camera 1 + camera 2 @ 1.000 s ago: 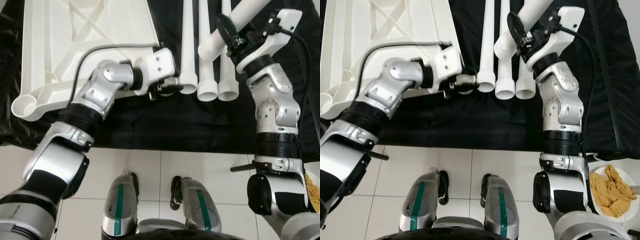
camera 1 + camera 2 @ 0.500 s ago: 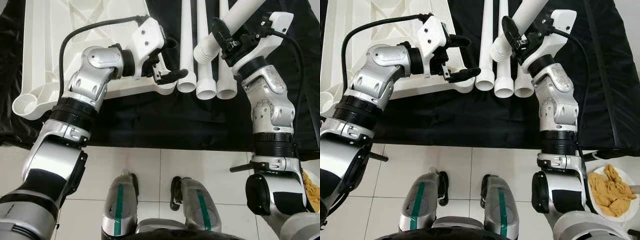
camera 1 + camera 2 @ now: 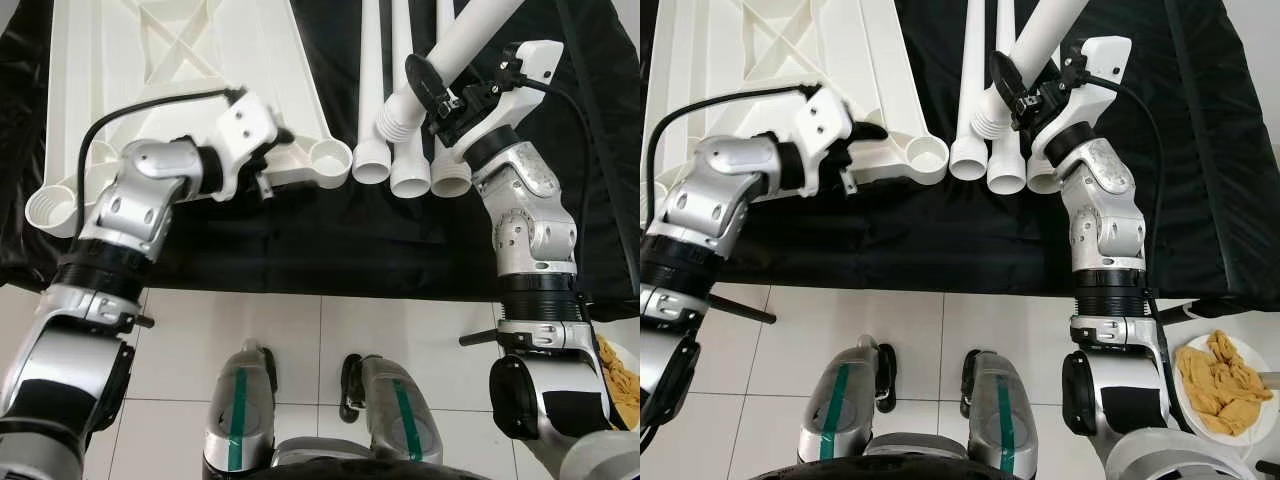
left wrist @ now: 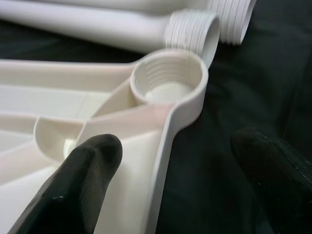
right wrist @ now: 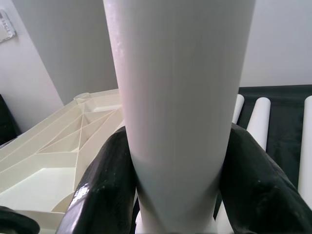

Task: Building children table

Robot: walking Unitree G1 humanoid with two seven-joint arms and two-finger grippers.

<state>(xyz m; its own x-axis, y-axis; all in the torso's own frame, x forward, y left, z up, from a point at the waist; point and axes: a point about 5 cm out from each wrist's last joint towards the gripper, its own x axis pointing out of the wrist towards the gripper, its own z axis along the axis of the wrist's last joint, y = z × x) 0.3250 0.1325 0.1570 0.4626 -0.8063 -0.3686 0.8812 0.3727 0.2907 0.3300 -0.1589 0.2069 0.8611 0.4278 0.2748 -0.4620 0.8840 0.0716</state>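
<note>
— Swung back down and leftward since half a second ago, left gripper point(image 4: 170, 180); fingers spread, one tip over the rib of the tabletop point(image 3: 190, 70), the other over the black cloth point(image 3: 330, 240), pinching nothing.

— And lay where, that tabletop?

— Upside down on the cloth, nearest corner socket point(image 4: 168, 80) threaded inside and open, just beyond the fingertips. Right beside it, three loose legs point(image 3: 410, 150) flat on the cloth, threaded ends toward the robot.

— Right side?

— Right gripper point(image 5: 175, 161) pinched round the fourth leg point(image 3: 460, 45), just above its threaded end, held slanting over the loose ones, threaded end pointing down toward the sockets. Shifted a little left, too.

— Handled how, probably?

— Hollow plastic: likely light, stiff, smooth enough to twist in the pads. Best taken close to the thread, as held, for control when screwing in. Ribbed slab probably rigid but apt to slide on the cloth; worth pinning by the rib near the socket.

— Further off?

— Top running on to the cloth's far edge.
</note>
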